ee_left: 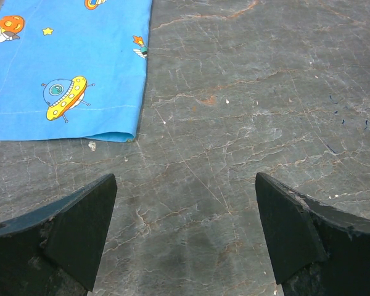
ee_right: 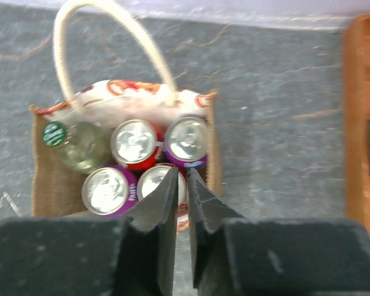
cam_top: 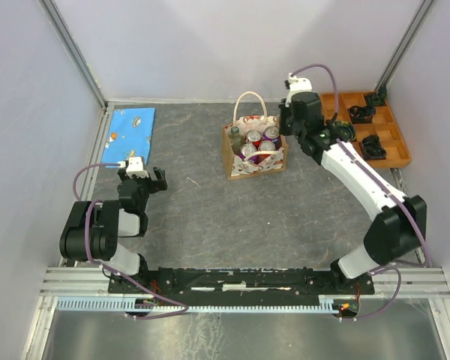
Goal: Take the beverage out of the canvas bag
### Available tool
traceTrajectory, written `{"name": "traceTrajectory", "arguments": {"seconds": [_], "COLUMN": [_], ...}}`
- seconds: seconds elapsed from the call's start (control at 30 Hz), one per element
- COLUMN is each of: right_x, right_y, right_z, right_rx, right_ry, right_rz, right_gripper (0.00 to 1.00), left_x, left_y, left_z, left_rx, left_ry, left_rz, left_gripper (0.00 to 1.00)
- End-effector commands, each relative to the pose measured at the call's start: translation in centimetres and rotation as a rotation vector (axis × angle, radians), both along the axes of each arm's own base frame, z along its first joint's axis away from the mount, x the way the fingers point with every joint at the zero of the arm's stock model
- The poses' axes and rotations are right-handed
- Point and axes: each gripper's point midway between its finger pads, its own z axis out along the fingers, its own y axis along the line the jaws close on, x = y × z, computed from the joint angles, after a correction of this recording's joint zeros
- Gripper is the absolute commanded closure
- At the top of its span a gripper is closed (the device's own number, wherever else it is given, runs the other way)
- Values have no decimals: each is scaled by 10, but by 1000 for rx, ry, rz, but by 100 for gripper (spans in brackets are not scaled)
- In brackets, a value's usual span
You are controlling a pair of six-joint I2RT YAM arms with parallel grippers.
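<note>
The right jaws are pressed together on nothing, poised over a silver-topped can in the canvas bag, which stands upper centre of the overhead view. The left jaws are spread wide over bare bench at lower left. This looks like the approach; next the right jaws must spread and drop squarely around one tightly packed can.

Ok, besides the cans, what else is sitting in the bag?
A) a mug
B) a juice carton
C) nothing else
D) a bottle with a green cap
D: the right wrist view shows a clear bottle with a green cap standing in one corner of the bag, right beside the red can.
</note>
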Motion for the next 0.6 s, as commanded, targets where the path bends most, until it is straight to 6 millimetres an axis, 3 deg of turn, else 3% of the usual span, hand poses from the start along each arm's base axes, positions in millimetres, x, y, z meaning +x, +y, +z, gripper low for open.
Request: {"name": "traceTrajectory", "arguments": {"seconds": [0.0,0.2,0.4,0.57], "right_x": [14,23,27,31], "right_y": [56,108,140,153], "right_z": [9,-5,-9,-16], "right_rx": [48,85,123,119], "right_ry": [-38,-38,-76,-91], "right_rz": [168,279,357,378], "right_gripper": [84,64,34,27], "left_x": [9,9,9,9], "left_y": [1,1,1,1], "left_z": [17,17,17,17], "left_rx": [43,43,43,43], "left_ry": [-59,-60,-59,-60], "left_rz": [-7,-8,-7,-8], "left_gripper": [1,1,1,1]}}
